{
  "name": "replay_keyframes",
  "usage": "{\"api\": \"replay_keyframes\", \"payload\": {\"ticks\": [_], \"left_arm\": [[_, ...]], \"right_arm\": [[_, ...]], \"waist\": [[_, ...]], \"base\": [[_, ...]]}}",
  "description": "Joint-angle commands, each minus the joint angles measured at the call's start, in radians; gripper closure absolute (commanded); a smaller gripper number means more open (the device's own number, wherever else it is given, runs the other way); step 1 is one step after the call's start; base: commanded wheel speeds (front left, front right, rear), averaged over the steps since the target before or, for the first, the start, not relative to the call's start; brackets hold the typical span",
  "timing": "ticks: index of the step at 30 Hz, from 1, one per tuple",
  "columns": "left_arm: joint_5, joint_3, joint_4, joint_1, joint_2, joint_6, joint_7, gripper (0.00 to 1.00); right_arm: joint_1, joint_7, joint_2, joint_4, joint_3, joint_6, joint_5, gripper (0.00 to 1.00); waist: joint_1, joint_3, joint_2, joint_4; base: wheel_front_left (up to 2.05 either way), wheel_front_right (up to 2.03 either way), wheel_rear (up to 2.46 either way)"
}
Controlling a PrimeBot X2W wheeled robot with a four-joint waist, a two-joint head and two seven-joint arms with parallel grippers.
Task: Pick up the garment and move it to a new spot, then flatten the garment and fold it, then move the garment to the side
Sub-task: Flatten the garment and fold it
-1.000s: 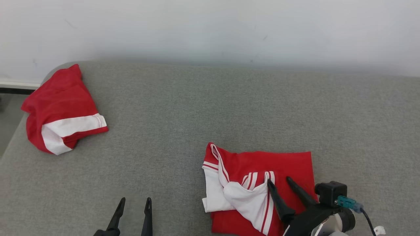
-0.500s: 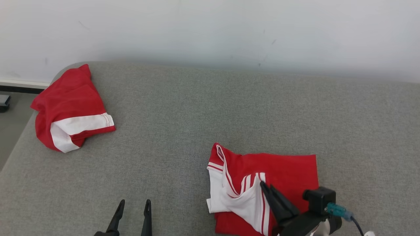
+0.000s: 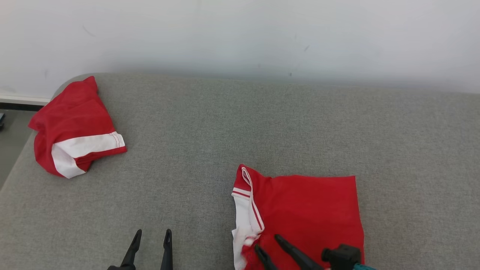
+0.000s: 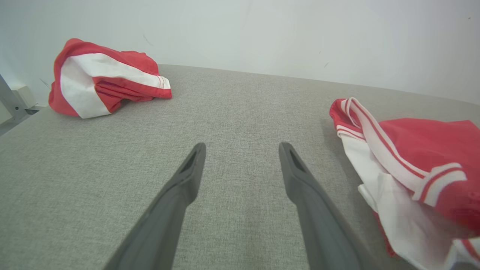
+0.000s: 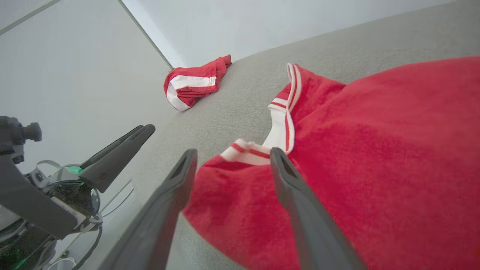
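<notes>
While the folded red knit garment with white striped trim (image 3: 300, 210) lies by the grey fabric surface's (image 3: 210, 123) near edge, the right tool (image 3: 267, 242) stands released at its hem, gripping nothing. The left tool (image 3: 153, 232) hangs released too. The fold looks done; next comes a pinch and a shift sideways.

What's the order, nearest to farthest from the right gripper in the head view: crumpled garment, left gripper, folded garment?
1. Folded garment, at the right gripper tips.
2. Left gripper, lower left.
3. Crumpled garment, far left corner.
</notes>
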Motion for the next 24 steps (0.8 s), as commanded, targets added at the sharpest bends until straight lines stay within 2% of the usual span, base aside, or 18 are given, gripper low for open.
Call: {"api": "replay_keyframes", "payload": {"ticks": [1, 4, 8, 16, 20, 24], "left_arm": [[0.002, 0.004, -0.001, 0.015, -0.001, 0.001, -0.003, 0.00], [0.003, 0.007, -0.001, 0.016, -0.001, 0.002, -0.003, 0.00], [0.002, 0.007, -0.002, 0.012, -0.001, 0.002, -0.003, 0.00], [0.017, 0.020, -0.024, 0.019, -0.001, 0.010, -0.003, 0.00], [0.030, 0.036, -0.042, 0.027, -0.001, 0.017, -0.003, 0.00], [0.049, 0.047, -0.062, 0.038, -0.001, 0.021, -0.003, 0.00]], "right_arm": [[0.002, -0.015, -0.007, -0.013, -0.007, -0.002, 0.010, 0.00], [0.000, -0.038, -0.020, -0.024, -0.055, -0.002, -0.003, 0.00], [0.005, -0.055, -0.016, -0.015, -0.170, -0.002, -0.071, 0.00], [0.060, -0.057, 0.078, -0.115, -0.504, -0.002, -0.253, 0.00], [0.094, -0.057, 0.126, -0.162, -0.612, -0.002, -0.327, 0.00], [0.138, -0.057, 0.156, -0.183, -0.671, -0.002, -0.380, 0.00]], "waist": [[0.0000, -0.001, -0.0001, -0.004], [0.0000, -0.001, -0.0001, -0.012], [0.0000, -0.002, -0.0001, -0.020], [0.0000, -0.002, -0.0001, -0.054], [0.0000, -0.006, -0.0001, -0.079], [0.0000, -0.016, -0.0001, -0.103]], "base": [[0.00, 0.00, 0.00], [0.00, 0.00, 0.00], [0.00, 0.00, 0.00], [0.00, 0.00, 0.00], [0.00, 0.00, 0.00], [0.00, 0.00, 0.00]]}}
